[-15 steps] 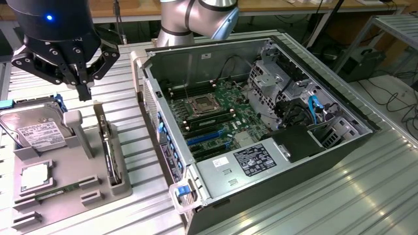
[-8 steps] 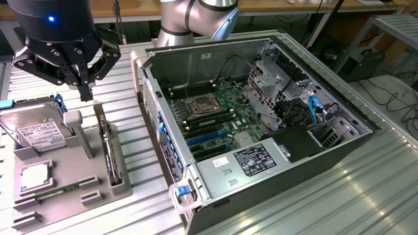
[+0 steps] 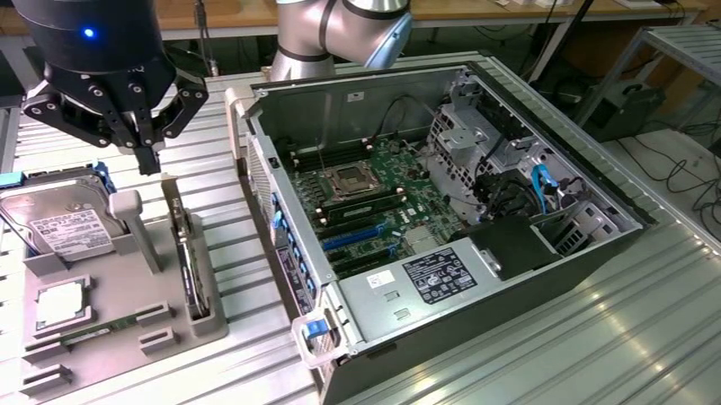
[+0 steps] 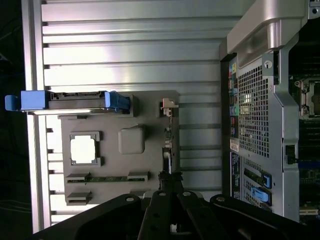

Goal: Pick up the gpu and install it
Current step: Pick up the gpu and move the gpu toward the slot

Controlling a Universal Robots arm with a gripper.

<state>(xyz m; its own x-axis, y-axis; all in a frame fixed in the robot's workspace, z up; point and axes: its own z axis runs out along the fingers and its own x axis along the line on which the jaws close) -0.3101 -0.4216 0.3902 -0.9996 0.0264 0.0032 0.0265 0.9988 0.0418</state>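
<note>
We see the gripper (image 3: 147, 164) poised over the grey holder tray (image 3: 107, 274) at the exterior view's left, its two fingers pressed together and gripping nothing. The gpu (image 3: 185, 253) stands on its long edge in a narrow slot of that tray, untouched. We judge that the upright stance is there to offer its top edge to a pinch from above. In the wrist view the card appears as a thin line (image 4: 168, 140) with its silver bracket (image 4: 169, 105) at one end, and the fingertips sit in line with it, near the opposite end, which suggests the arm is lined up over the card and not over its neighbours. Those neighbours share the tray: a hard drive (image 3: 56, 224) with blue rails propped against a post, a processor chip (image 3: 56, 305) lying flat in its pocket, and a memory stick (image 3: 107, 327) beside it. The computer case (image 3: 338, 101) lies on its side on the slatted metal table (image 3: 631, 337), just beside the tray, panel off, so the motherboard (image 3: 389, 198) and its blue expansion slots (image 3: 358, 236) face upward and can be reached from above
</note>
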